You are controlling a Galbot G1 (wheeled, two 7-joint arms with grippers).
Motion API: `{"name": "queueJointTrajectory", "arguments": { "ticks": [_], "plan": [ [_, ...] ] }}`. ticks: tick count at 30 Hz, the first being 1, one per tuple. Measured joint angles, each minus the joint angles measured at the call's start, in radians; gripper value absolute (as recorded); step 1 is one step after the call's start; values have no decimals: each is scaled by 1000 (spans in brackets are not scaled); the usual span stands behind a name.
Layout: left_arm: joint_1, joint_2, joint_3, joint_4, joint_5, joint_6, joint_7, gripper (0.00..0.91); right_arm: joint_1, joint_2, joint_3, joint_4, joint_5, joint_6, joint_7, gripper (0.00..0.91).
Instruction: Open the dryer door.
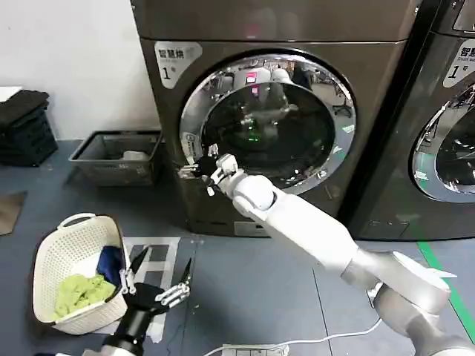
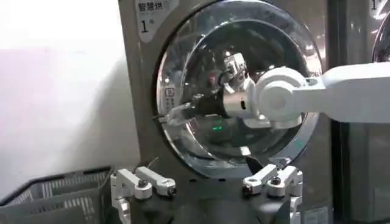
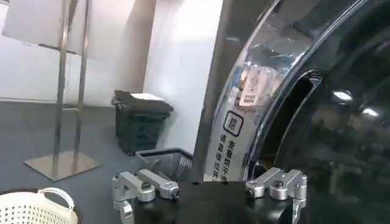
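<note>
Evidently reaching for the recessed handle, the right gripper [image 1: 210, 169], fingers spread and gripping nothing, sits at the left edge of the closed round chrome-ringed, dark-glass dryer door [image 1: 326, 96] on the bronze-grey machine, while the open left gripper [image 1: 157, 280] waits low.

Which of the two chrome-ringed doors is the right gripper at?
The dryer door of the bronze-grey machine; the right gripper is at its left rim. The blacker machine's door stands unattended.
</note>
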Motion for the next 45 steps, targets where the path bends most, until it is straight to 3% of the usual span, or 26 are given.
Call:
{"name": "queueJointTrajectory", "arguments": {
  "ticks": [18,45],
  "plan": [
    [-4,1,-1,5,-4,-2,0,907,0,-41,-7,4,6,63,-177,907],
    [-20,11,-4,14,-16,6,2,907,-43,-280,-49,304,68,120,-298,907]
  ]
}}
